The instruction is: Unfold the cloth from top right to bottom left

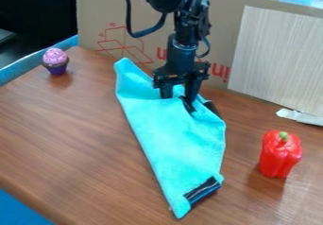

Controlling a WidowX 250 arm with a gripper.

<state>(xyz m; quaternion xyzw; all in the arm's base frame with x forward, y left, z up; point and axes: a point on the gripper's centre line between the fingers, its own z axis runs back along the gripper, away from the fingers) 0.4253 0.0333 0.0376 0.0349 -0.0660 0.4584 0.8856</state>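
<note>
The gripper (179, 99) hangs down over the upper part of the cloth, its two fingers standing apart, the tips at the fabric. The turquoise cloth (170, 139) lies on the table as a long, narrow folded shape, running from a corner at the upper left to a point at the bottom. Fabric is bunched around the fingertips, and dark patches show beside the right finger. A black striped strip (202, 189) crosses the cloth's lower end.
A red toy pepper (279, 154) stands right of the cloth on the brown table (69, 139). At the upper left is a purple toy cupcake (55, 61). Behind the arm rise a cardboard panel (95, 16) and a pale board (277, 58), with a white scrap (301, 116) near its foot.
</note>
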